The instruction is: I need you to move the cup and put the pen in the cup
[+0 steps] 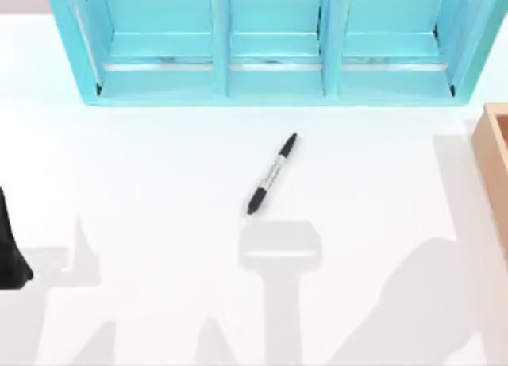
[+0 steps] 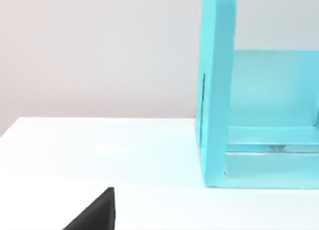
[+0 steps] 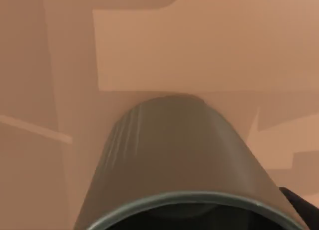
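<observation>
Right up against the right wrist camera sits the cup, a brown wooden surface behind; the right hand's grip can't be told. Mid-table lies the pen; the left arm parks at the left edge.

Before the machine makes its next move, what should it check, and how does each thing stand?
1. Pen lying free on the white table: ok.
2. Space around the pen for setting down a cup: ok.
3. Cup close to the right wrist camera, tan wooden surface behind it: ok.
4. Right pincer closed on the cup: cannot tell.
5. Left arm at the table's left edge, away from the pen: ok.
6. Blue shelf clear of the pen: ok.
</observation>
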